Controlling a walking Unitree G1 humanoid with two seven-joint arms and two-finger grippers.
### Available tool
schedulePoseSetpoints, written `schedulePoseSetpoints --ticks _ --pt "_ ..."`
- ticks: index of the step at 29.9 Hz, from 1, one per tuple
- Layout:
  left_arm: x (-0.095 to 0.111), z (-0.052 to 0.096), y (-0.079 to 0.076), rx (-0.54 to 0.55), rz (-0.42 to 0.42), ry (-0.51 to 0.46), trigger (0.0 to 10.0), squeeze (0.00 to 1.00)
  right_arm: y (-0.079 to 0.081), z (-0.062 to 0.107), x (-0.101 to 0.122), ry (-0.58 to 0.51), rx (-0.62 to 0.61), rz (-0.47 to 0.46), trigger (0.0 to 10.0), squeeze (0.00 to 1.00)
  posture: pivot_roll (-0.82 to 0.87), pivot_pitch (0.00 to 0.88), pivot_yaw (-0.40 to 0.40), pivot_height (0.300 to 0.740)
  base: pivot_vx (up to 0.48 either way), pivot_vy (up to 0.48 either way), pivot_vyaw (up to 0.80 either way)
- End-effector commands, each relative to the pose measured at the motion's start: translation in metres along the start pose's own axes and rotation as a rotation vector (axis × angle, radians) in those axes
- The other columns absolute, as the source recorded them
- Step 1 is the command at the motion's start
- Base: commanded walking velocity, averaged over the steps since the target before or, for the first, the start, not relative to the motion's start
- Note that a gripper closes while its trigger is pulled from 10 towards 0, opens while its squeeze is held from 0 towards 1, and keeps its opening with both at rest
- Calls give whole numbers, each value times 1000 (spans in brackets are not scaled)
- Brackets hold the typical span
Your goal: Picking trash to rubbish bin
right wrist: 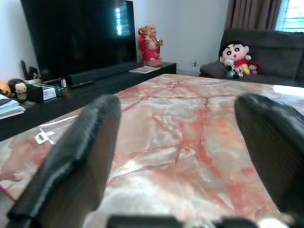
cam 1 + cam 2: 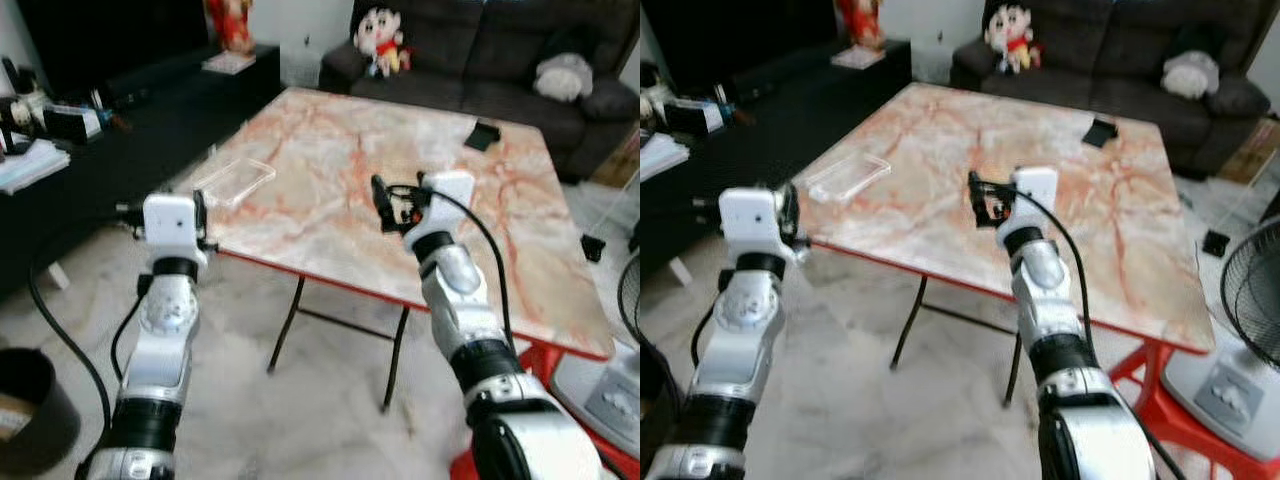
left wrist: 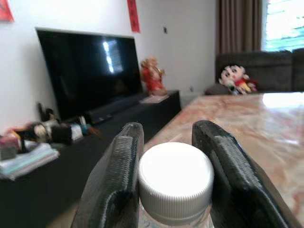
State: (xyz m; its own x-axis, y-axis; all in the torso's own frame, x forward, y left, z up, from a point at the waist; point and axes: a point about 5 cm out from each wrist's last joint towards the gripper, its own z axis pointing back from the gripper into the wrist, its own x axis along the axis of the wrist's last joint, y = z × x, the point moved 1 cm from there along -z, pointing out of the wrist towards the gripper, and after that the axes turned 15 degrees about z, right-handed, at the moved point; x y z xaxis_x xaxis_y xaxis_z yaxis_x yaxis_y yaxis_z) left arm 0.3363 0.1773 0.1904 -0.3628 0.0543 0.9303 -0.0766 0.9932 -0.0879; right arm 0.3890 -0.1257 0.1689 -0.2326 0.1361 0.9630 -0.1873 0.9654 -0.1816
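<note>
One marble-patterned folding table (image 2: 520, 250) is seen ahead, with one clear plastic tray (image 2: 235, 181) lying near its left edge and one small dark object (image 2: 482, 135) lying near its far right corner. One black rubbish bin (image 2: 30, 410) stands on the floor at the lower left, well apart from the table. One dark sofa (image 2: 500, 60) is set beyond the table, with two soft toys on it: a cartoon doll (image 2: 380, 42) and a grey plush (image 2: 563, 76). One low black cabinet (image 2: 120, 130) with clutter runs along the left, and one large television (image 3: 90, 71) is seen above it in the left wrist view. Part of one fan (image 2: 1252, 300) is seen at the right. Two silver arms are raised. The left gripper (image 3: 173, 180) is held just off the table's left edge, and its two fingers (image 3: 116, 185) are closed against the sides of one bottle, of which the white ribbed cap (image 3: 175, 180) sits squarely between them. The right gripper (image 1: 190, 156) is held above the middle of the tabletop, its two fingers (image 1: 76, 161) spread wide apart with nothing between them but the marble surface below.
</note>
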Motion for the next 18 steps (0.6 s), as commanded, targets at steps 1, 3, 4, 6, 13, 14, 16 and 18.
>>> schedulePoseSetpoints --ticks 1,3,4,6,13,14,16,18 --pt "10 -4 -6 -18 4 -37 10000 0 -6 -1 3 -8 -12 7 10000 0 30 60 -73 740 0 0 0" --pt "10 -4 -6 -18 4 -36 10000 0 -6 -1 3 -8 -12 7 10000 0 30 60 -73 740 0 0 0" --pt "10 -4 -6 -18 4 -36 10000 0 -6 -1 3 -8 -12 7 10000 0 31 62 -74 740 0 0 0" --pt "10 -4 -6 -18 5 -36 10000 0 -6 -1 3 -7 -9 7 10000 0 29 63 -75 740 0 0 0" --pt "7 -3 -5 -13 5 -28 10000 0 -5 2 -4 18 -6 6 10000 0 30 63 -76 740 0 0 0" --pt "7 -2 -5 -12 5 -26 10000 0 -4 2 -5 20 -6 6 10000 0 30 63 -76 740 0 0 0" --pt "6 -2 -5 -11 5 -24 10000 0 -4 2 -5 22 -5 7 10000 0 30 63 -76 740 0 0 0" --pt "6 -2 -5 -11 5 -23 10000 0 -4 2 -6 25 -5 7 10000 0 30 63 -76 740 0 0 0"
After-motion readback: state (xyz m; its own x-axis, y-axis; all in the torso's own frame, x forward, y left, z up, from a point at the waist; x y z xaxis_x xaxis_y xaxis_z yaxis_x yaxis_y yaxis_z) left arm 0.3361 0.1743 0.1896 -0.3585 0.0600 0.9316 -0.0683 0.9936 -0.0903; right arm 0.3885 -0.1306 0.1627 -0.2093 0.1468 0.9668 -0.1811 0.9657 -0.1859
